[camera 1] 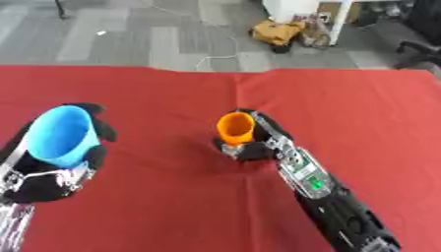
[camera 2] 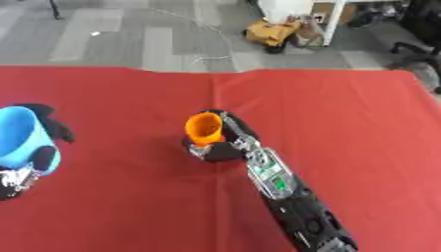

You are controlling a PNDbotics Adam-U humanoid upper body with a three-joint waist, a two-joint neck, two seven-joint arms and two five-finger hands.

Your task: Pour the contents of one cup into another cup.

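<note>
A counter (camera 1: 362, 113) covered with a red cloth fills most of both views, with a grey floor seen along the upper edge of the frame.

At the left of the frame, a blue cup (camera 1: 60, 135) is grasped by the left hand (camera 1: 51, 177), whose black fingers are curled round the cup's sides. The cup is lifted off the cloth and tilted, so that its open mouth is turned up and toward the camera. What lies inside it cannot be made out; only a plain blue interior is seen. In the right eye view the same cup is cut by the left edge of the frame.

Near the centre of the frame, an orange cup (camera 1: 235, 126) is held by the right hand (camera 1: 258, 145), with fingers wrapped round its lower part and its back side. This cup is also tilted, its mouth facing up and toward the left of the frame. It is lifted clear of the cloth. The right forearm is seen running from the cup down to the lower right corner, with a small green light on it.

The two cups are well apart, with bare red cloth between them.

In the upper right of the frame, a yellow-brown bag (camera 1: 277, 32) is seen lying on the floor beside a white post.
</note>
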